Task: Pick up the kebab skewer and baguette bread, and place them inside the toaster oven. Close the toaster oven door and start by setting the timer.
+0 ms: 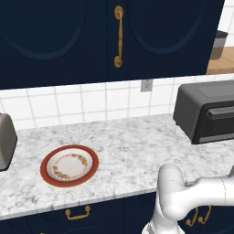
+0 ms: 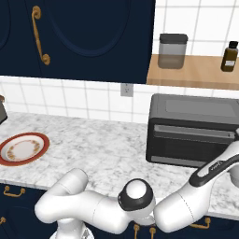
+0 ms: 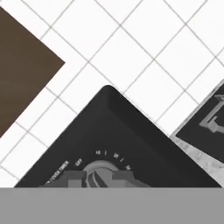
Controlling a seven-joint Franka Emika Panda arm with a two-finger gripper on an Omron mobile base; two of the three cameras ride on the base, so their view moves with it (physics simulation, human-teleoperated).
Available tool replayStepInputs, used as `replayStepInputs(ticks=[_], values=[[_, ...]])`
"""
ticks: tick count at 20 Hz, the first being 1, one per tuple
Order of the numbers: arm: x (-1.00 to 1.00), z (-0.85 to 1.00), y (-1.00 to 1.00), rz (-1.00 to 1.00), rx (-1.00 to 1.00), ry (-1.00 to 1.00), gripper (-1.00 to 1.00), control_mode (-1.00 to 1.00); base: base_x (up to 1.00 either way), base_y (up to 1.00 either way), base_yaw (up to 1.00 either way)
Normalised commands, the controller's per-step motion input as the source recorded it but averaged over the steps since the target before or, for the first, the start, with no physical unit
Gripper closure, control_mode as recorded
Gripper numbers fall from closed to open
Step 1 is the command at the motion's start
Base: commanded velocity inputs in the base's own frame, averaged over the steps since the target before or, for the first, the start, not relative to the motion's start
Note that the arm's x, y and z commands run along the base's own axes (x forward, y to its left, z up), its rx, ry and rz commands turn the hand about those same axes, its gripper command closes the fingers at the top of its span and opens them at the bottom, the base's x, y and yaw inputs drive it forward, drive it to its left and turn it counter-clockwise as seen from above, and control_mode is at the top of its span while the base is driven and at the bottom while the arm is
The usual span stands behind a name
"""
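- The pincer (image 3: 97,183), its tips drawn together, sits at the timer knob (image 3: 99,173) on the toaster oven (image 2: 192,135), which stands at the right end of the marble counter (image 2: 100,149) against the tiled wall (image 1: 87,101); whether the tips actually clamp the knob cannot be told from the hand view.
- The step in hand appears to be the last one, setting the timer: the toaster oven door (image 2: 189,144) stands closed, and the red-rimmed plate (image 1: 69,165) far to the left carries no food.
- To do it well, the tips should likely straddle the knob's raised ridge squarely, grip firmly, then rotate the wrist about the knob's own axis, away from the "OFF" mark and onto the numbered scale.
- Pulling sideways while turning would risk the tips slipping off the ridge or nudging the oven along the counter.
- The arm reaches across the oven's right front corner in the right base view, so the wrist has little room there; a short, clean twist seems safer than a wide sweep.
- The oven is a dark grey box with a wide glass-fronted door and a bar handle along the door's top edge.
- Its control panel is black with small white lettering and tick marks arced above the grey knob.
- A wooden shelf (image 2: 196,72) with a canister (image 2: 172,51) and a brown bottle (image 2: 230,56) hangs above the oven.
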Motion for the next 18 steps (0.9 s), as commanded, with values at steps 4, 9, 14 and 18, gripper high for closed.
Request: replayStepInputs(ticks=[4,9,14,18], values=[[-0.05,-0.02,-0.21,-0.08,0.28,0.00,1.00,-1.00,0.00,0.00,0.00],[0.00,0.00,-0.08,-0.10,0.24,0.00,1.00,-1.00,0.00,0.00,0.00],[0.00,0.00,-0.13,-0.08,0.22,0.00,1.00,-1.00,0.00,0.00,0.00],[0.00,0.00,-0.16,-0.05,0.20,0.00,1.00,-1.00,0.00,0.00,0.00]])
